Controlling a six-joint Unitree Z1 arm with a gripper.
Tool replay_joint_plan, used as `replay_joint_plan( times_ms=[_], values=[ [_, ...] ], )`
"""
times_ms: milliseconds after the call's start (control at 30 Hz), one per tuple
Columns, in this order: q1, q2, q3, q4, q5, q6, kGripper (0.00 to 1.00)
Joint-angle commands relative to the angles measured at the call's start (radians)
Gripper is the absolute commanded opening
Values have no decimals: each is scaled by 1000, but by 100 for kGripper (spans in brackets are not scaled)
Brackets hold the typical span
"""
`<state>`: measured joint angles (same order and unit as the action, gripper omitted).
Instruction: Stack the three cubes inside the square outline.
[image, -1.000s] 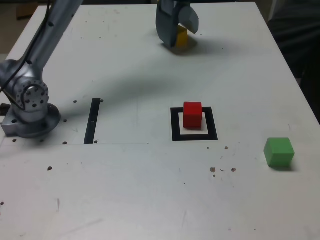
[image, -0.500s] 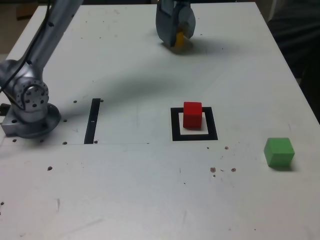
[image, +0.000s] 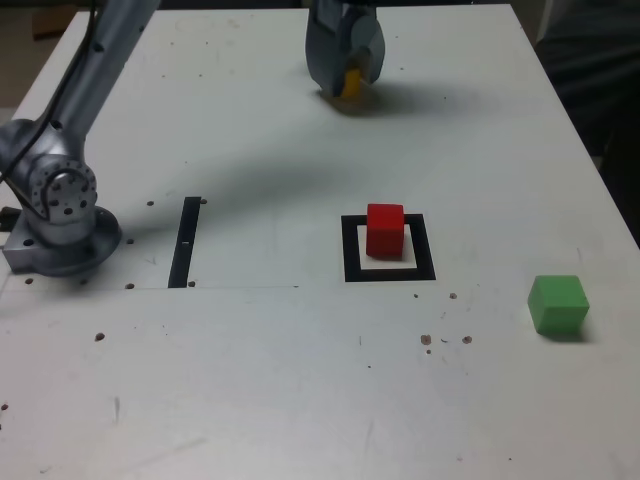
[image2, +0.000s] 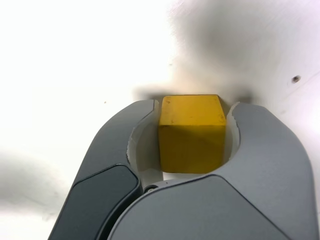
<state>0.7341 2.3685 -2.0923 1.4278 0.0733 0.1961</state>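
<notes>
white and marked with small dark specks, the table (image: 250, 380) fills most of the exterior view. at its far side, the gripper (image: 350, 85) is closed around the yellow cube (image2: 192, 132), one jaw on each side of it. whether the cube is already off the table, it is not possible to tell. the red cube (image: 385, 231) stands inside the square (image: 424, 272), right of the middle; the green cube (image: 558, 304) is on the table, farther right and nearer.

the step now seems to be lifting the yellow cube. to do it well, the arm should keep the grip firm and rise straight, then carry the cube high enough to pass over the red one. it should line up the faces, lower slowly, and open only when the cube sits flat, so that the red one is not pushed.

counted: three cubes, one of each colour; one square; one black strip (image: 185, 243); one gripper.
</notes>
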Motion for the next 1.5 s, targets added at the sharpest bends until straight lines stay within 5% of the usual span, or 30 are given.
replay_joint_plan(
  times_ms=[0,400,867,1467],
  values=[
    [-12,-35,24,-6,4,6,29],
    [-85,-180,184,-35,15,50,29],
    [-189,-346,382,-130,-41,111,29],
    [-437,-525,573,-172,-53,23,29]
  ],
)
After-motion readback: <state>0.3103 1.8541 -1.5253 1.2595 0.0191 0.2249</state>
